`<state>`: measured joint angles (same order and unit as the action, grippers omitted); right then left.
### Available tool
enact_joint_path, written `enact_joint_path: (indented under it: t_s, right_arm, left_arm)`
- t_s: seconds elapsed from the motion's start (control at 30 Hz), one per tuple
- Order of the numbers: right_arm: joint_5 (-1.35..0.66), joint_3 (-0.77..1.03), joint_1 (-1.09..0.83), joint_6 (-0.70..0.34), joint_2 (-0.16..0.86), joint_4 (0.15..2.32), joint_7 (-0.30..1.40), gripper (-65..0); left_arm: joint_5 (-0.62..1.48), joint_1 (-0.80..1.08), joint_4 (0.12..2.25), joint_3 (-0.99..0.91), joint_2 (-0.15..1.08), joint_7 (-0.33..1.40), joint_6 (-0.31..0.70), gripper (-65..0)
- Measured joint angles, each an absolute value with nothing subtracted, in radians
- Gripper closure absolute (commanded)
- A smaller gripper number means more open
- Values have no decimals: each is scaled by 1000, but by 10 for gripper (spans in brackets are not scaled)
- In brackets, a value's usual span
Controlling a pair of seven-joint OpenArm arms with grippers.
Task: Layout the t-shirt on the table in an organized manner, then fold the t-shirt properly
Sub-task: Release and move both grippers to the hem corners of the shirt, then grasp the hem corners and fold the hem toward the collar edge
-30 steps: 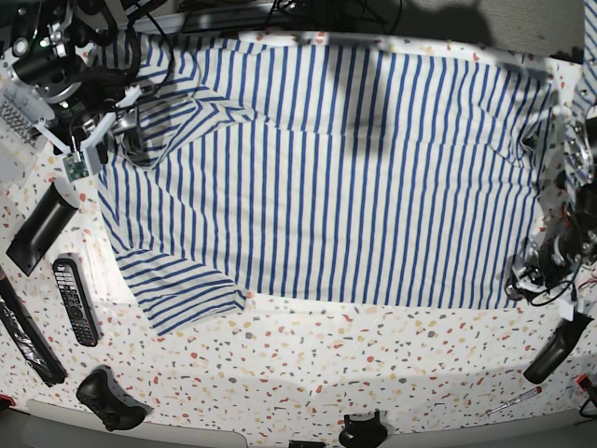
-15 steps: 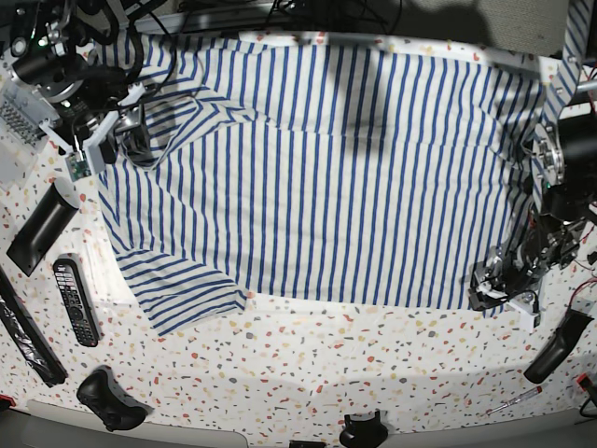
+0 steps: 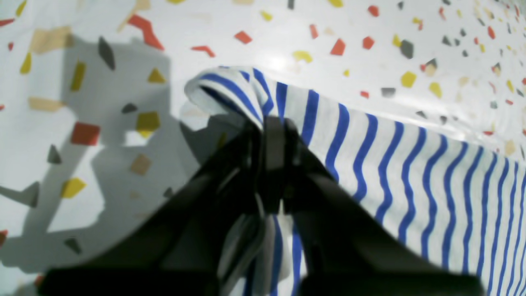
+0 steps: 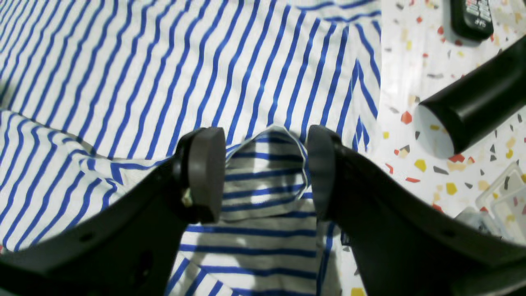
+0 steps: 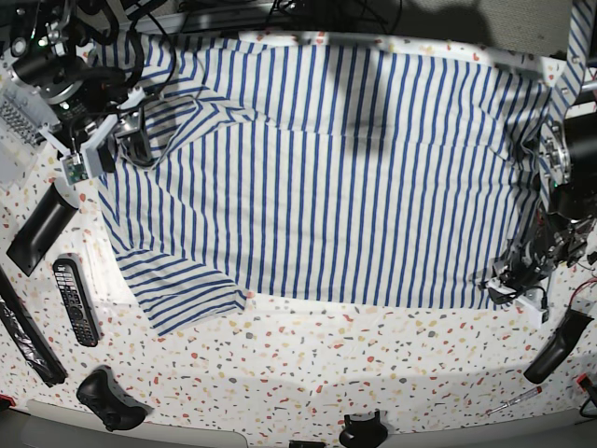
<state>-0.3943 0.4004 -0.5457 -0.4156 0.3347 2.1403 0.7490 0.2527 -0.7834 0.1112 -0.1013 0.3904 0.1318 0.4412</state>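
The white, blue-striped t-shirt (image 5: 326, 177) lies spread flat over the speckled table (image 5: 373, 364). In the base view my left gripper (image 5: 511, 286) sits at the shirt's near right hem corner. The left wrist view shows that gripper (image 3: 273, 123) shut on the t-shirt (image 3: 390, 164), with the corner bunched and curled over the table (image 3: 123, 53). My right gripper (image 5: 133, 147) hovers at the far left, by the sleeve and collar. In the right wrist view it (image 4: 263, 176) stands open, a raised fold of t-shirt (image 4: 267, 185) between its fingers (image 4: 205, 181), not pinched.
Left of the shirt lie a remote (image 5: 75, 301), a black cylinder (image 5: 37, 229) and a long black strip (image 5: 23, 336). A game controller (image 5: 107, 399) and a black part (image 5: 362, 431) sit at the front edge. A black handle (image 5: 557, 347) and a screwdriver (image 5: 513, 401) lie front right.
My left gripper came in to the shirt's near right hem corner and shut on it, bunching the cloth. The right gripper stayed open at the left sleeve.
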Motion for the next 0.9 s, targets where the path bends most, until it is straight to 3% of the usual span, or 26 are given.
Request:
enact_joint_path:
  t_s: [0.17,0.3,0.47,0.6,0.9]
  right_arm:
    - [-395,401,-503,-421,334,2125,730,-310]
    - [-393,400,-354,-423,331,1998,734,-310]
    - [-385,401,-78,-427,328,1692,786,-310]
    - [-382,402,128,-499,331,1456,828,-310]
    - [-218,402,432,-545,335,937,727,-310]
  left_arm:
    - [253,-784,140,-102,390,138,442,0]
    - [255,-784,154,-101,390,167,444,0]
    - [254,-783,157,-101,388,176,441,0]
    - [253,-783,157,-101,389,176,442,0]
    - [254,-783,157,-101,390,177,441,0]
